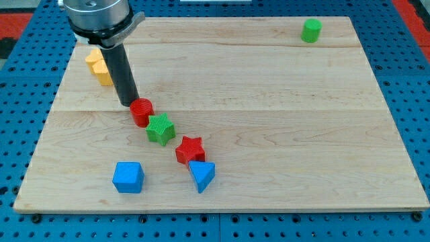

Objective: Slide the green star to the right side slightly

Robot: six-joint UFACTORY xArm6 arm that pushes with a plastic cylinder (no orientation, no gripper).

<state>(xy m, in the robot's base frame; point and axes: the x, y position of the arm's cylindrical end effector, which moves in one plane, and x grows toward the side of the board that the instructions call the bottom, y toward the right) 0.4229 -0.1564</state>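
Note:
The green star [160,129] lies on the wooden board left of centre. A red cylinder [141,111] touches its upper left side. A red star [190,149] lies just to its lower right. My tip [128,104] is at the end of the dark rod, right next to the red cylinder's left side and up-left of the green star, apart from the star.
A blue triangle [201,175] sits below the red star. A blue cube [127,177] is at the lower left. A yellow block [100,67] is at the upper left, partly behind the rod. A green cylinder [311,31] stands at the top right. The board's edge [222,210] runs along the bottom.

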